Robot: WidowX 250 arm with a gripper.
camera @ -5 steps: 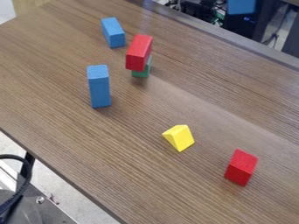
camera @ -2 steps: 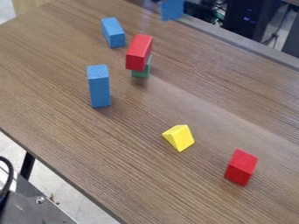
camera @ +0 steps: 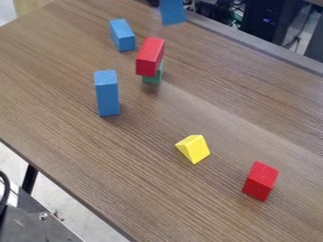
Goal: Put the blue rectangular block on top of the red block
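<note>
Jaws of the black gripper [camera: 153, 3], out of view above the top edge, grasp the blue rectangular block [camera: 172, 12], raised off the table [camera: 82, 156]. Below it, a red block [camera: 150, 56] rests on a green block [camera: 152, 79]. Just left: one blue block lying down [camera: 123, 35], another standing upright [camera: 107, 93]. Lower right: a yellow wedge [camera: 194, 149], then a second red block [camera: 260, 181].

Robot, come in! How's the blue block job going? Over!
Blue block at top edge, not stacked yet. Red block on green block. Yellow block near other red block.
</note>
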